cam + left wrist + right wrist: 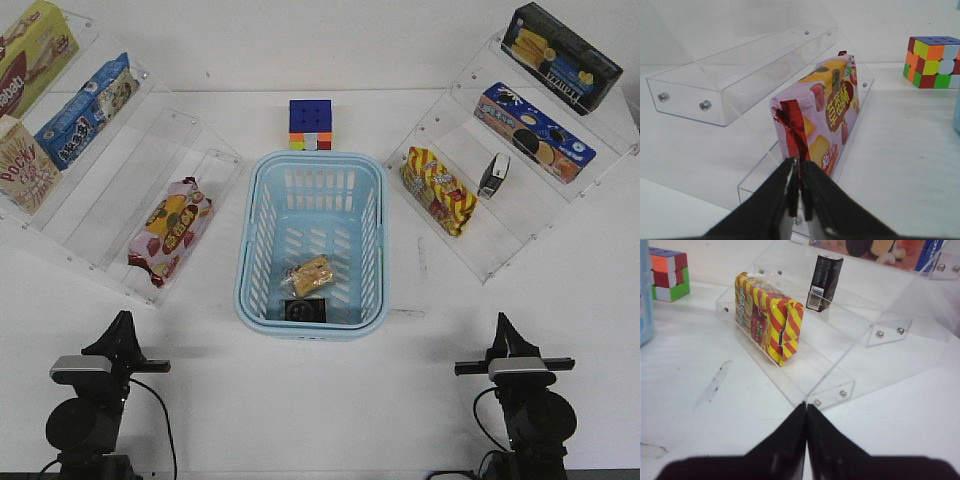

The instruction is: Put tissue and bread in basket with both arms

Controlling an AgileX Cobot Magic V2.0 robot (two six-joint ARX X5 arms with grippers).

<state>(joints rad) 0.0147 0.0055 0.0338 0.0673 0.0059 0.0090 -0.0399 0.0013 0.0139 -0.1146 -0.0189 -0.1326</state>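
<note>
Far left: clear tiered shelf [205, 160] with snack boxes and a pink snack bag [170, 230] on the lowest step. Left gripper [799, 190] parked near the table's front edge, fingers pressed together, holding nothing. Centre: light-blue basket [262, 200] with the bread [308, 275] and the black tissue pack [305, 311] both lying inside, bread just behind the tissue. Colour cube [311, 124] right behind the basket. Right shelf [470, 262] with a red-and-yellow striped bag [769, 316] and a second tissue pack [824, 281] standing one step up. Right gripper [806, 432] also clamped shut, empty.
</note>
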